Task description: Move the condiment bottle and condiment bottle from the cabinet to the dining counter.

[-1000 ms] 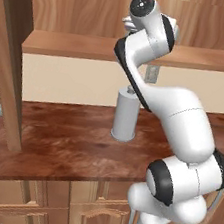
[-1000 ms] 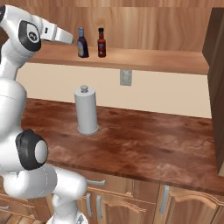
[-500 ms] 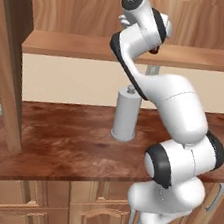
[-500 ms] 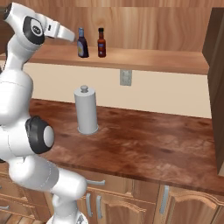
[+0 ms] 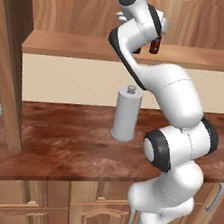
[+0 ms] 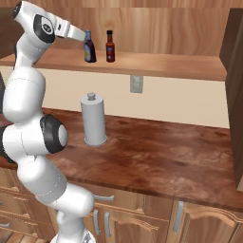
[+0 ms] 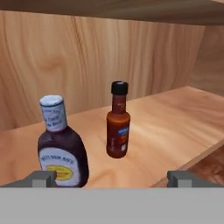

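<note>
Looking along our gripper (image 7: 112, 177) in the hand view, we are facing an open wooden cabinet (image 7: 109, 43) shelf with two bottles standing upright on it. Our two finger tips are sitting far apart at the bottom corners of that view, so the jaws are standing wide and holding nothing.

Nearest to us, low and left, a rounded dark sauce bottle (image 7: 61, 151) with a pale cap and a white and yellow label is standing just in front of our left finger tip; we cannot tell whether it is touching. Just beside it, a little deeper on the shelf, the slim condiment bottle (image 7: 118, 124) with a black cap and red label is standing apart from the first one.

In the right base view we are seeing the white arm reaching up from the lower left, with the hand (image 6: 76, 33) held level at shelf height and its end right against the rounded bottle (image 6: 89, 47). The slim bottle (image 6: 110, 46) is just to the right of it.

Below the shelf, a grey cylinder holder (image 6: 93, 118) is standing upright on the reddish-brown worktop (image 6: 171, 156) by the wall, well apart from the bottles. A wall outlet (image 6: 136, 84) is showing above the worktop. In the left base view the arm is hiding most of the rounded bottle.
</note>
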